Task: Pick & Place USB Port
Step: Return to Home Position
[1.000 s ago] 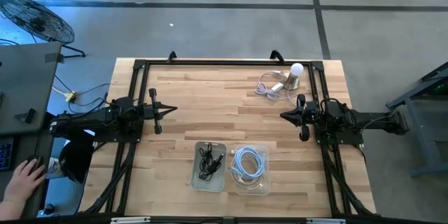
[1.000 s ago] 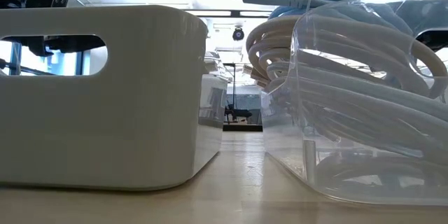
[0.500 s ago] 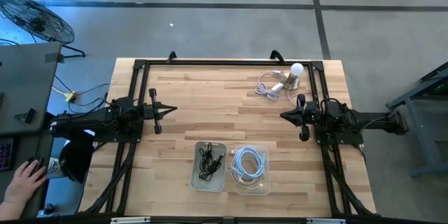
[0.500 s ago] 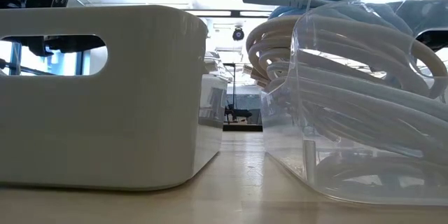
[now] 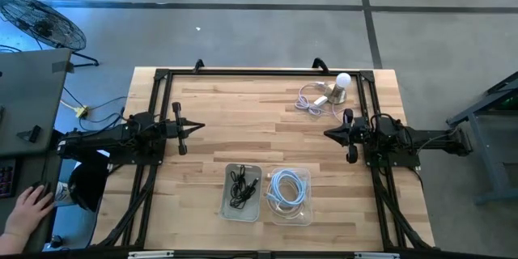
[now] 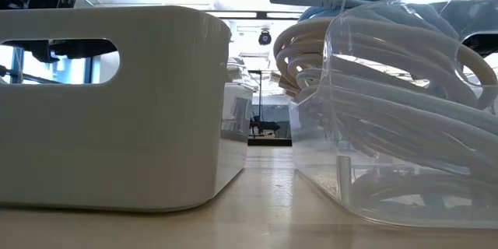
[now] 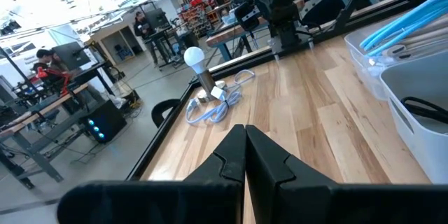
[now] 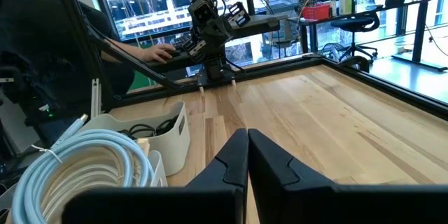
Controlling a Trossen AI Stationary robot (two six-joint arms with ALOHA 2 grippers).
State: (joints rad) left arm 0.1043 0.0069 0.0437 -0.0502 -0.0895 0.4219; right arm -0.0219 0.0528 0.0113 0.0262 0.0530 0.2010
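In the low view the gray bin [image 6: 109,124] is cut off at nine o'clock and the transparent bin [image 6: 405,124] at three o'clock. Together they hide most of the table [image 6: 268,183].

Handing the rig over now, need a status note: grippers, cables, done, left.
Left gripper: shut, empty, out at the left. Right gripper: shut, empty, out at the right.
Black USB cable lies in the gray bin; pale blue cable coil in the transparent bin.
Sorting looks done. A bulb with a cord sits at the far right, outside both bins.
Left: probably just parking.

Black USB cable [image 5: 240,184] lies coiled inside the gray bin [image 5: 241,214].
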